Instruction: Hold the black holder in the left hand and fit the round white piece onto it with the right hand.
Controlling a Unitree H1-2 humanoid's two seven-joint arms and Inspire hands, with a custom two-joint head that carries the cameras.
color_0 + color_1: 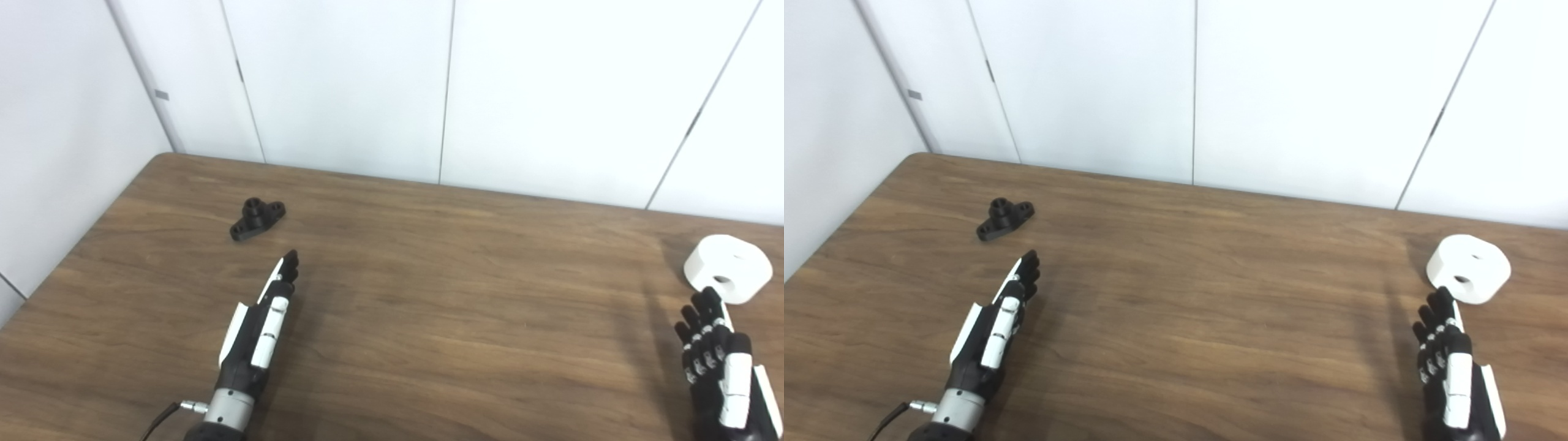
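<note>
Step in hand: the approach, judged from the layout; neither part is yet grasped and no fitting is begun. Black holder (258, 218): a small flanged piece with a raised central boss, lying flat on the table (465, 288) in the upper left of the frame, untouched. Round white piece (727, 267): a thick disc with holes in its top face, set at the right edge of the frame, resting on the table. Left hand (262, 318): placed in the lower left, fingers extended and held together, pointed up-frame towards the holder, nothing held; its fingertips are near the holder but clearly apart from it. Right hand (1450, 361): placed in the lower right, fingers loosely curled with gaps between them, nothing held; the fingertips are seen just below the white piece, and contact cannot be told from either view. Next move, as judged: the left hand is to be carried forward and to the left over the holder, the fingers spread, and a grip closed on the flange so that the boss is left free; the right hand is to be advanced and closed about the rim of the white piece. Alignment of hole to boss is then called for.
</note>
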